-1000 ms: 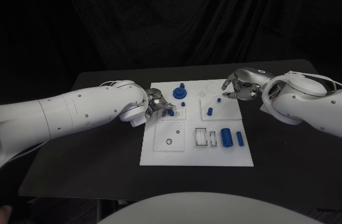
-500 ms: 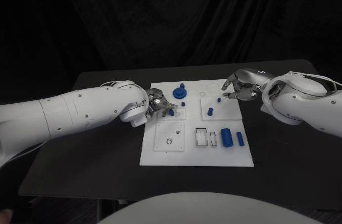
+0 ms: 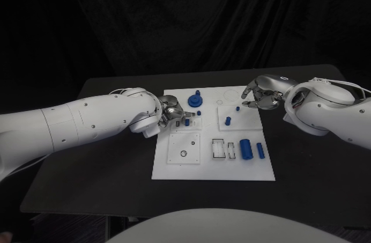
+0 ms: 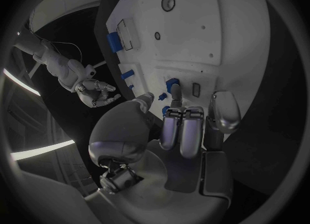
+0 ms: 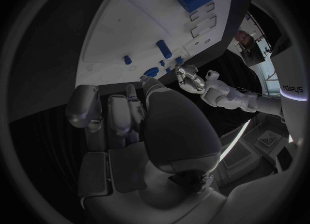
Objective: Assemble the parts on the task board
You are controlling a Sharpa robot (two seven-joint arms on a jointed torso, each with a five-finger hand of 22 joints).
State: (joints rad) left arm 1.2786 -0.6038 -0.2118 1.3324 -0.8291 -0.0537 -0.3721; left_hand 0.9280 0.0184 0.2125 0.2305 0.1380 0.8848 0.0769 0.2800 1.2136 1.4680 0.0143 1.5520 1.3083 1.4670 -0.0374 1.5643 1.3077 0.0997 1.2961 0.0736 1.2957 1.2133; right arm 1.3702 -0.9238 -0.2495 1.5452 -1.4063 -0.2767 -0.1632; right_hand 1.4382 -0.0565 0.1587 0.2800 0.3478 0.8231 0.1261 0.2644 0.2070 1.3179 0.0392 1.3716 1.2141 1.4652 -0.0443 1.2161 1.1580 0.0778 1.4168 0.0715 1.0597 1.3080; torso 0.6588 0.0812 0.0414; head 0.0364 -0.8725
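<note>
The white task board [image 3: 213,168] lies mid-table. My left hand [image 3: 171,115] is at the board's left side and hovers over a small blue peg [image 3: 188,122], beside two small slots. In the left wrist view that peg [image 4: 172,84] stands just past a fingertip [image 4: 175,100], with the thumb a little apart. My right hand [image 3: 261,97] hovers over the board's far right corner with loosely curled fingers and nothing in it. From the left wrist the right hand [image 4: 97,91] looks the same.
A blue gear-like part [image 3: 194,100] stands at the board's far edge. Two short pegs [image 3: 228,120] [image 3: 237,109] stand on the right plate. A thick blue cylinder [image 3: 245,148] and a slim one [image 3: 260,151] lie at the board's right. A ring hole [image 3: 183,153] is nearer me.
The left hand's fingers have closed in slightly over the small blue peg, which shows less than before. The right hand has stayed where it was.
</note>
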